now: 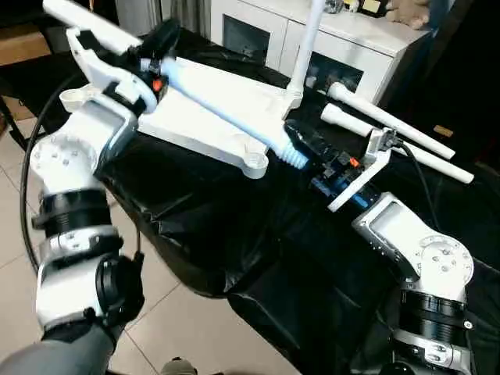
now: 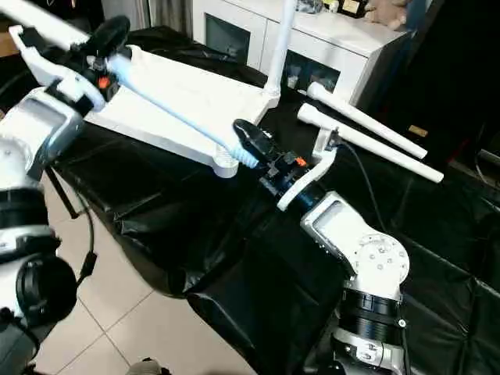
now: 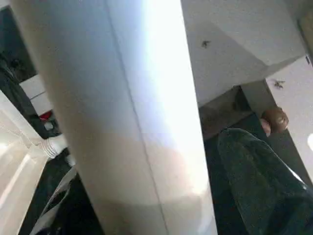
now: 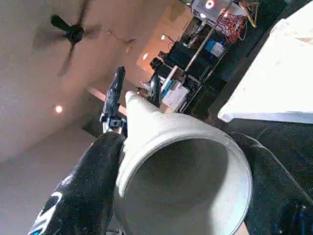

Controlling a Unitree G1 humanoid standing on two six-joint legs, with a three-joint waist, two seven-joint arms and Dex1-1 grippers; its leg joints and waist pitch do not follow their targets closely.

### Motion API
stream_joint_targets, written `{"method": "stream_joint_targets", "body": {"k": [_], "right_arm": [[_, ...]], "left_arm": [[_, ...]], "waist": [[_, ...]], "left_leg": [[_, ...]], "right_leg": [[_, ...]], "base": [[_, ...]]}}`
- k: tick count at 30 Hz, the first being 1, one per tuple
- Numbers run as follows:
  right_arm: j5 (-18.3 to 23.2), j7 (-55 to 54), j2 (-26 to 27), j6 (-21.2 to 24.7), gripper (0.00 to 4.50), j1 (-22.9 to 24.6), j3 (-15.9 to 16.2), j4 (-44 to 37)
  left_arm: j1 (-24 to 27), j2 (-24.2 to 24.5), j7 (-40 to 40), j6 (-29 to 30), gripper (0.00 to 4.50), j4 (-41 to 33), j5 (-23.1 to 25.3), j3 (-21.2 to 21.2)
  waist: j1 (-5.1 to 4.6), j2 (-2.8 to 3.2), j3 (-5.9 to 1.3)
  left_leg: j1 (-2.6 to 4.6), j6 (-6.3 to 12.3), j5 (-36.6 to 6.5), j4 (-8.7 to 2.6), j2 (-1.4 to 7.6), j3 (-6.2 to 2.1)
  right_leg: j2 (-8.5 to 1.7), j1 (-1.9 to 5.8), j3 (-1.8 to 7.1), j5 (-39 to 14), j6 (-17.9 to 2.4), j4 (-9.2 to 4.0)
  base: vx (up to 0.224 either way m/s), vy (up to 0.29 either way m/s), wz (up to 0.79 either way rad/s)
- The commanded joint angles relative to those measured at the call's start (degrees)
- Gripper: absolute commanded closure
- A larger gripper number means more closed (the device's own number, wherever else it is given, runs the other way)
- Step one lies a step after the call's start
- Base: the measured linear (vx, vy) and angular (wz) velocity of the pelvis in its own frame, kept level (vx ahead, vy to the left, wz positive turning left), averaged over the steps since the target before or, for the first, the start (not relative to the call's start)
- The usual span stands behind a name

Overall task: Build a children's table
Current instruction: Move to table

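Note:
The white tabletop (image 1: 234,90) lies underside up on the black-covered table (image 1: 258,258). One white leg (image 1: 307,43) stands upright in its far corner socket. Two more legs (image 1: 391,121) (image 1: 437,162) lie side by side on the right. Another leg (image 1: 226,117) stretches diagonally over the tabletop, held only at its near end. My left gripper (image 1: 160,47) is open around its far end. My right gripper (image 1: 301,144) is shut on its ribbed near end, beside the near corner socket (image 1: 255,164). In the right wrist view, black fingers (image 4: 83,191) flank the leg's hollow end (image 4: 181,186).
A white cabinet (image 1: 344,39) with glass doors stands behind the table. The black cover hangs over the table's near edge above a tiled floor (image 1: 187,328). The right arm's cable (image 1: 426,187) trails across the cover.

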Motion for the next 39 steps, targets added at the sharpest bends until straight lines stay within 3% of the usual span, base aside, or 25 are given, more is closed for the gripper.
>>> {"method": "stream_joint_targets", "body": {"k": [1, 5, 9, 13, 20, 30, 36, 39], "right_arm": [[1.0, 0.4, -0.2, 0.2, 1.6, 0.6, 0.0, -1.0], [1.8, -1.6, 1.0, -1.7, 1.6, 0.2, -1.2, -0.2], [3.2, -4.0, 2.1, -4.0, 1.6, -0.8, -2.9, 1.4], [4.0, -4.7, 2.3, -4.9, 1.6, -1.3, -3.6, 2.1], [9.0, -8.1, 3.8, -7.9, 1.62, -2.9, -6.5, 3.9], [12.4, -10.2, 4.0, -10.2, 1.62, -4.2, -8.7, 4.8], [10.0, -11.7, 3.1, -13.1, 1.62, -4.9, -8.6, 5.6], [8.2, -11.1, 1.8, -12.3, 1.62, -4.5, -7.0, 5.1]], "left_arm": [[-2.4, -1.0, 0.5, 0.4, 0.83, 2.1, -3.2, 2.6], [-3.2, -1.9, -0.3, 3.8, 0.44, 3.1, -8.9, 5.5], [-2.5, -2.1, -0.8, 5.3, 0.03, 2.4, -9.1, 5.1], [-2.1, -2.9, -0.9, 6.5, 0.0, 1.8, -10.3, 5.5], [-0.8, -5.2, -0.4, 8.3, 0.0, 0.6, -12.7, 5.7], [0.6, -5.7, -1.3, 8.2, 0.0, -1.0, -10.1, 3.6], [3.4, -6.1, -2.4, 8.3, 0.0, -5.6, -7.7, 0.8], [4.8, -6.0, -3.2, 6.9, 0.0, -7.3, -5.5, -0.5]], "waist": [[0.19, 2.14, -4.92], [0.22, 2.03, -4.92], [0.18, 1.97, -4.84], [0.44, 1.88, -4.85], [0.46, 1.92, -4.88], [0.53, 1.89, -4.84], [0.42, 2.1, -4.85], [0.38, 2.0, -4.81]], "left_leg": [[1.17, -6.95, -7.4, -3.89, -0.77, 1.42], [1.17, -6.79, -7.4, -3.87, -0.77, 1.45], [1.2, -6.48, -8.3, -4.06, -0.64, 1.46], [1.19, -6.46, -8.3, -4.07, -0.61, 1.46], [1.14, -6.48, -8.2, -4.11, -0.61, 1.47], [1.02, -6.64, -8.2, -4.18, -0.61, 1.46], [1.04, -6.82, -8.5, -4.25, -0.51, 1.44], [0.99, -6.81, -7.7, -4.19, -0.64, 1.51]], "right_leg": [[-2.35, 2.91, 0.66, 4.6, -6.4, -3.63], [-2.35, 2.92, 0.6, 4.9, -7.9, -3.48], [-2.45, 2.83, 0.59, 3.5, -7.8, -3.56], [-2.48, 2.88, 0.63, 3.9, -7.1, -3.61], [-2.5, 2.84, 0.61, 3.9, -6.5, -3.66], [-2.47, 2.91, 0.6, 4.2, -5.1, -3.77], [-2.48, 2.87, 0.61, 3.6, -4.8, -3.81], [-2.28, 2.87, 0.61, 4.6, -4.6, -3.79]], "base": [[0.0, 0.0, 0.0], [0.0, 0.0, 0.0], [0.0, 0.0, 0.0], [0.0, 0.0, 0.0], [0.0, 0.0, 0.0], [0.0, 0.0, 0.0], [0.0, 0.0, 0.0], [0.0, 0.0, 0.0]]}}
